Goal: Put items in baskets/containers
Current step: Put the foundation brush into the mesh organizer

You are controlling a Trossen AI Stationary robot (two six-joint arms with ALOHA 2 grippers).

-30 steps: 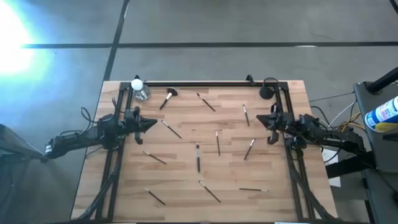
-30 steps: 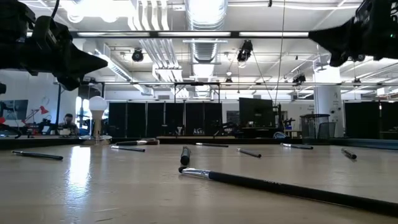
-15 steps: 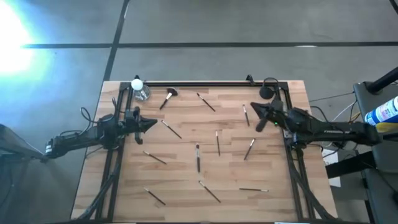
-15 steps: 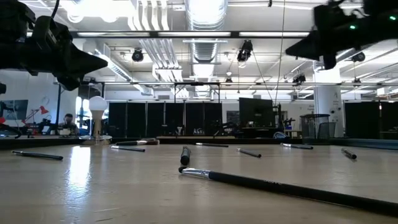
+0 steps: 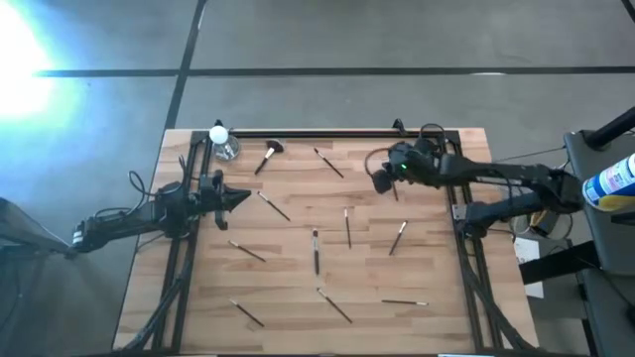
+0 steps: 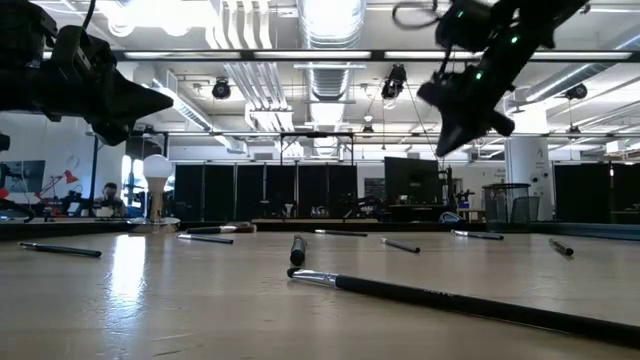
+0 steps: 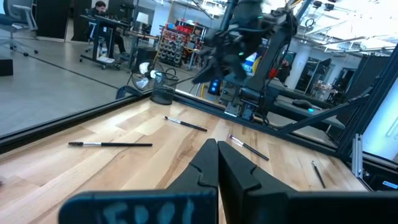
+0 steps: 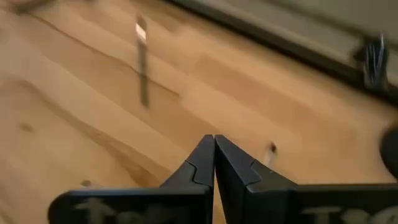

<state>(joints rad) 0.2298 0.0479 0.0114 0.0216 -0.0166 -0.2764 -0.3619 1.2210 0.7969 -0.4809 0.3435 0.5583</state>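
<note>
Here we see a wooden table (image 5: 298,297) with thin dark makeup brushes scattered across it. The right gripper (image 5: 378,181) hangs above the table near the far right corner, its two fingers pressed together with nothing between them; the right wrist view shows the closed fingertips (image 8: 214,155) over bare wood, with one thin brush (image 8: 142,74) lying farther off. In the low view this gripper (image 6: 447,140) points downward, well above the surface.

The left gripper (image 5: 241,197) sits at the left edge of the table, also closed and empty, its fingers meeting in a point in the left wrist view (image 7: 217,163).

The small black cup (image 5: 425,147) stands at the far right corner, just inside the metal frame (image 5: 317,134) that runs along the far edge. We cannot tell whether anything is in it.

The large brown-handled brush (image 5: 268,155) with its fluffy dark head lies near the far left corner, beside a clear glass holding a white bulb (image 5: 222,141). One thin brush (image 5: 328,163) lies near the middle of the far edge, another (image 5: 393,185) just beside the right gripper. Further brushes lie toward the middle: one (image 5: 275,206) close to the left gripper's tip, one (image 5: 347,227) and one (image 5: 316,251) at the centre, and one (image 5: 398,236) toward the right edge. Near the near edge lie three more (image 5: 247,251), (image 5: 247,313), (image 5: 334,305), (image 5: 405,301). All of them rest flat on the wood, outside the cup.
</note>
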